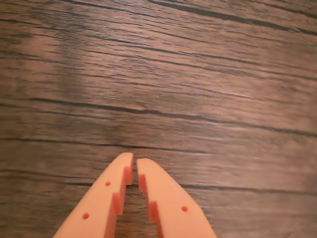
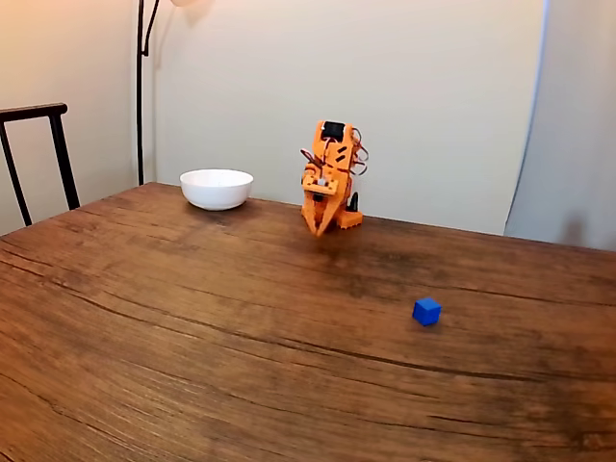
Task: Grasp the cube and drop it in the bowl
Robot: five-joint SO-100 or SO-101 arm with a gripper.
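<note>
— What do you see, going left to right in the fixed view?

— The bowl at the far left, then my gripper folded near my base, fingers nearly together and holding nothing, then the cube well apart on the right.

— And the grasp?

— I'd open wide first, swing right, then descend straddling the cube squarely; it's tiny, so a skewed approach would likely knock it away.

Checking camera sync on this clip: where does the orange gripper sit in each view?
Wrist view: the gripper enters from the bottom edge at centre, fingertips nearly touching, above bare wood.
Fixed view: the gripper hangs at upper centre, pointing down, right of the bowl.
Shared landmark: the dark-grained wooden table.
</note>
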